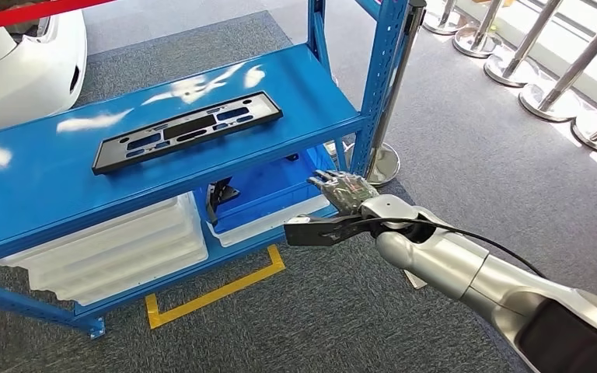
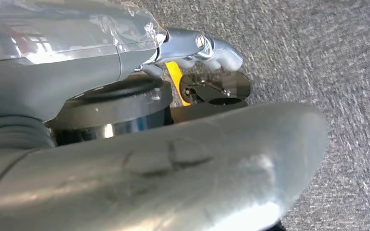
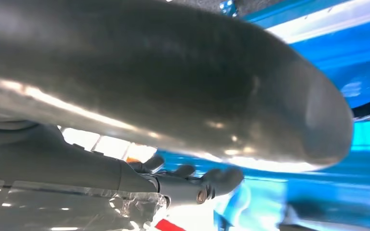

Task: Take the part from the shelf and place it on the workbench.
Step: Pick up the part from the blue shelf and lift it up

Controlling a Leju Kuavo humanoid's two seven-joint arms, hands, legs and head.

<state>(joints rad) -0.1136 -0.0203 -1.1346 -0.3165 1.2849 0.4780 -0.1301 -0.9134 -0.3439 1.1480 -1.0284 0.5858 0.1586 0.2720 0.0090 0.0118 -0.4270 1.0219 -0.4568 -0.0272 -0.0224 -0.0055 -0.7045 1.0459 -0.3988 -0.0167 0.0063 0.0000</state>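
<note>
My right hand (image 1: 346,189) sits at centre right of the head view, fingers stretched toward the lower level of the shelf (image 1: 202,167) and holding nothing. Just past the fingertips, in the middle of the frame, stands a blue bin (image 1: 268,194) with a small dark piece at its left end; white trays (image 1: 116,245) lie to the bin's left. The part (image 1: 186,130), a long black plate with slots, lies flat on the shelf's top level, upper centre, well apart from my hand. My right wrist view shows what the head view cannot: the fingers (image 3: 212,180) from close behind, slightly curled and apart against blurred blue shelf. My left wrist view looks down at grey carpet (image 2: 327,57) with my left hand (image 2: 192,48), fingers stretched open.
</note>
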